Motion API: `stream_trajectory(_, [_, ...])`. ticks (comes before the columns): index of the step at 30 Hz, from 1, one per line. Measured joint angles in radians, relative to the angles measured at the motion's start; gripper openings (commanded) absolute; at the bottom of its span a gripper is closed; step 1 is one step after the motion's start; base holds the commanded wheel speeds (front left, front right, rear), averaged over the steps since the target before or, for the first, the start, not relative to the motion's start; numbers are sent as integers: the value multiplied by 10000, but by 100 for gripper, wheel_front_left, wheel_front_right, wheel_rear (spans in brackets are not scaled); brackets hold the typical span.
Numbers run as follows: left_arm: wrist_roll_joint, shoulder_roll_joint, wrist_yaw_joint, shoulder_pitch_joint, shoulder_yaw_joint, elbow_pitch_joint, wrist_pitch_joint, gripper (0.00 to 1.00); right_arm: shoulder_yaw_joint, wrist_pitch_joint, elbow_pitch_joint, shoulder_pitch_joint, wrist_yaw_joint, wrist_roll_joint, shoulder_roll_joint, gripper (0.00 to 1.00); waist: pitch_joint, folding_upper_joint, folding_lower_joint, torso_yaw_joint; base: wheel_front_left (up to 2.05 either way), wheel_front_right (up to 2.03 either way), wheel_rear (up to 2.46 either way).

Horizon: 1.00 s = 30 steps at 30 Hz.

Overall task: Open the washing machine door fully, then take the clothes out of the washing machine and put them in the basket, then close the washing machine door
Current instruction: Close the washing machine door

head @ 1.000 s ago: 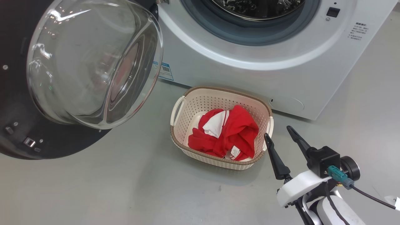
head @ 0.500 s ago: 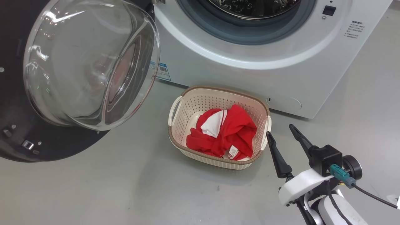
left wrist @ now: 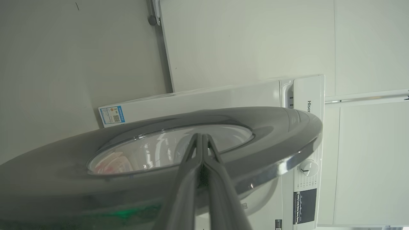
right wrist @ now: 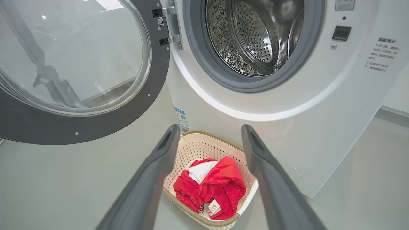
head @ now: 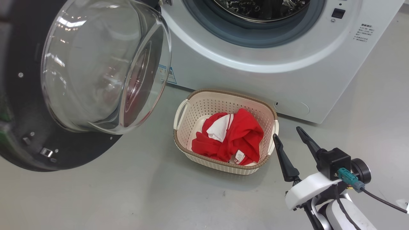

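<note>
door: the washing machine door [head: 89,73] is swung wide open at the machine's left side, glass bowl bulging toward the head camera. Closing it looks like the only step left, imo.
left claw: the left claw [left wrist: 202,137] is behind the door with its fingers pressed together and nothing between them. It points at the outer face over the clear centre. Can't tell if the tips actually touch.
where to push: I'd make contact on the black ring out near the free edge, far from the hinge [right wrist: 169,25], not on the glass. You get more leverage there and less skating on a glossy curve.
how to push: follow the arc of the swing rather than shoving straight, or the tips will probably slide off.
latch: the catch [head: 46,152] on the door's rim has to meet the dark slot [head: 338,12] on the machine front, so finish with a firm press on that side.
machine: on the washing machine [head: 255,76], the drum [right wrist: 255,35] looks empty from the right wrist view. Nothing hangs over the grey seal [head: 255,43] to get pinched.
clothes: the red clothes [head: 236,137] are bunched inside the basket [head: 223,94], nothing over the rim.
basket: it sits on the floor [head: 127,191] just in front of the machine, below the opening. I'd guess the door passes above it, but watch the bowl.
right claw: the right claw [head: 286,133] has its fingers apart and empty, just beside the basket's right handle. It looks clear of the door's path, so best left parked.
</note>
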<state>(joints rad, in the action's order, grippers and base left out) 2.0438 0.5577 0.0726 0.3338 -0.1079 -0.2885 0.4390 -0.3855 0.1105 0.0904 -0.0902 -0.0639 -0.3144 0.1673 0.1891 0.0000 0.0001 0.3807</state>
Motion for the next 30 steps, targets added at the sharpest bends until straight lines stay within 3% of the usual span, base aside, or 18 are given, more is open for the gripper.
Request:
stream_trajectory(14, [422, 19, -721, -19, 871, 959, 2125, 0, 31, 10, 2, -1, -17, -4, -17, 100, -52, 0, 0, -79, 0, 0, 0])
stream_trajectory(30, [616, 88, -1177, -372, 1333, 2119, 3342, 0, -73, 98, 12, -47, -15, -15, -180, 100, 3, 0, 0, -673, 0, 0, 0])
